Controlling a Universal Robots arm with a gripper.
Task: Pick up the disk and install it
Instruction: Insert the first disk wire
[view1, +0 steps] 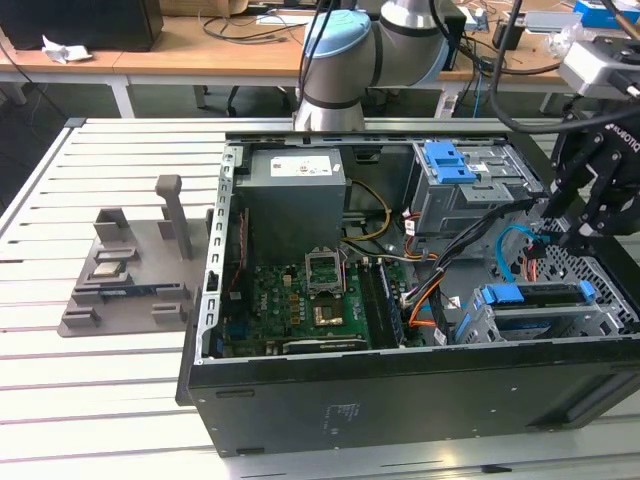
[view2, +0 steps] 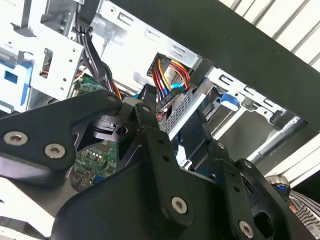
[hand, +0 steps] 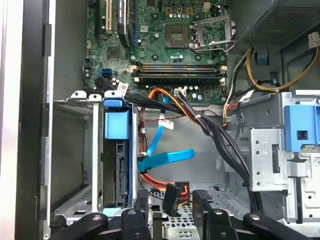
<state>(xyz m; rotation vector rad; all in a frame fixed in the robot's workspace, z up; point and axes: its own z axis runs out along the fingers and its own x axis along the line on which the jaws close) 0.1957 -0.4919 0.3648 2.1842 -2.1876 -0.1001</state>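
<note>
The disk sits on edge in its blue carrier, inside the grey bay at the case's front corner, on the exterior view's right. In the first wrist view its blue tab and dark edge stand in the slot. My gripper hangs inside the open case just beyond that bay, apart from the disk. Its black fingers are spread open on either side of a black power plug with coloured wires. In the second wrist view the gripper is just below that plug.
An open computer case lies on a slatted white table. The motherboard, black and blue cables and a drive cage with a blue handle crowd the gripper. A grey plastic stand sits on the exterior view's left.
</note>
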